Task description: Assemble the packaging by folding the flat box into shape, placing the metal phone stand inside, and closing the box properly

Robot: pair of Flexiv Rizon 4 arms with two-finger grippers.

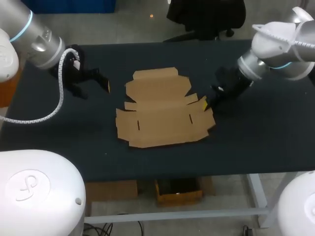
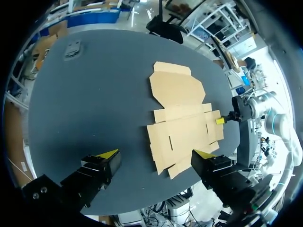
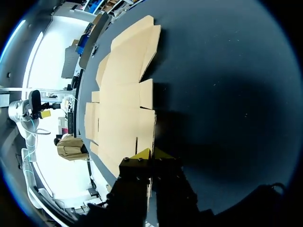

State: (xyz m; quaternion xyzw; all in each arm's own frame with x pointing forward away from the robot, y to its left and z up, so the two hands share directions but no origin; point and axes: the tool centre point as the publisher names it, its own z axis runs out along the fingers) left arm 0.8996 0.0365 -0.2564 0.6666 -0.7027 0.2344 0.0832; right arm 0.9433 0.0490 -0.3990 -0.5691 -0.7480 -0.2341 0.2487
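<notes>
A flat brown cardboard box (image 1: 160,109) lies unfolded in the middle of the dark table, seen too in the left wrist view (image 2: 182,116) and the right wrist view (image 3: 120,101). My right gripper (image 1: 204,104) is at the box's right edge, and its yellow tips (image 3: 151,153) are shut on the side flap there. To the left of the box, my left gripper (image 1: 94,88) hangs above bare table with its fingers wide open (image 2: 156,154) and nothing between them. A small grey metal piece (image 2: 73,48), apparently the phone stand, lies at the table's far left corner; my left arm hides it in the head view.
The dark table (image 1: 256,132) has bare room to the right of the box and in front of it. A white cable (image 1: 60,93) hangs from my left arm over the table's left side.
</notes>
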